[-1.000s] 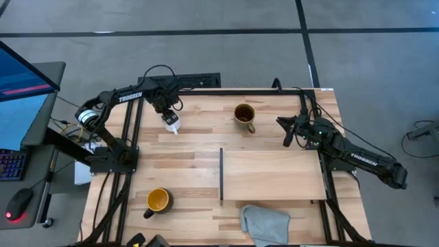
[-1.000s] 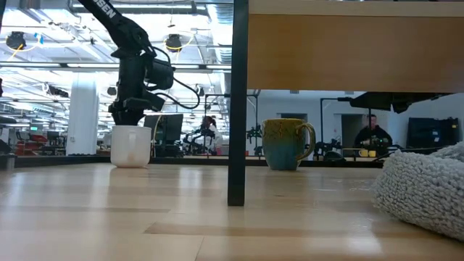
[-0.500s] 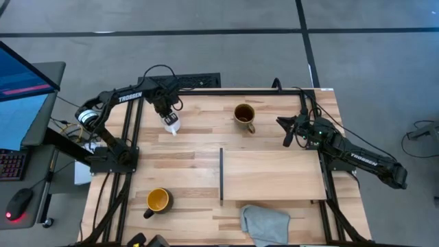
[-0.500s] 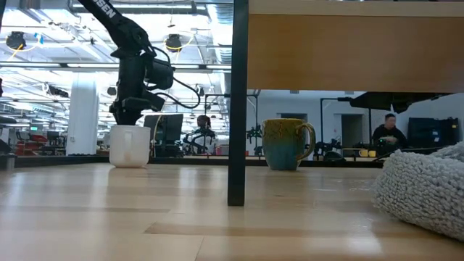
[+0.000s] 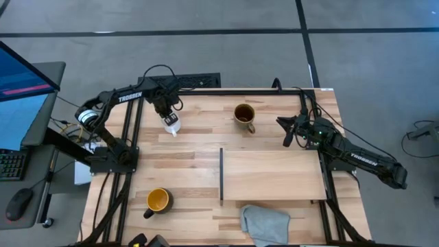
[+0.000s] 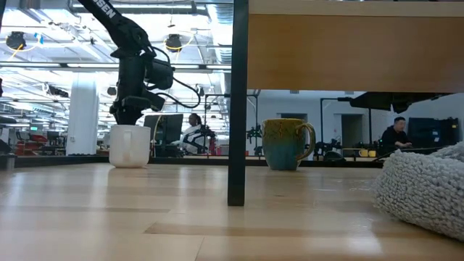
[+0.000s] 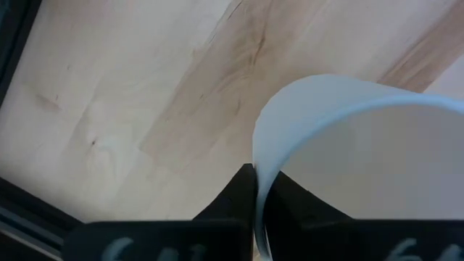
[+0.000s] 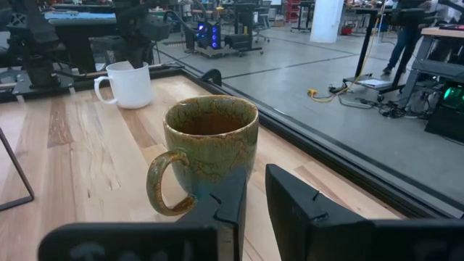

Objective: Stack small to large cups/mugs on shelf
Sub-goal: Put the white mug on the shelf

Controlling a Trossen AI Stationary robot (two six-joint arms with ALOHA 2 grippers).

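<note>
So my left gripper (image 5: 169, 122) is down at the far left of the light butcher-block wooden table (image 5: 192, 147), jaws pinched on the rim of the small white handled mug (image 5: 171, 125): one finger inside, one outside, as the left wrist view shows. From the low view the mug (image 6: 130, 146) looks like it's sitting on the tabletop, or barely off it, can't really tell.

My right gripper (image 5: 287, 130) hangs near the table's far right edge, jaws spread a little with nothing between them. The olive-brown glazed mug with the dark inside (image 5: 243, 114) stands upright between my two grippers.

The black mug with the yellow-orange inside (image 5: 158, 200) sits near the front left, well apart. The flat light-wood shelf board (image 5: 273, 175) has no mug on it, and a crumpled grey cloth (image 5: 264, 223) lies just in front of it.
</note>
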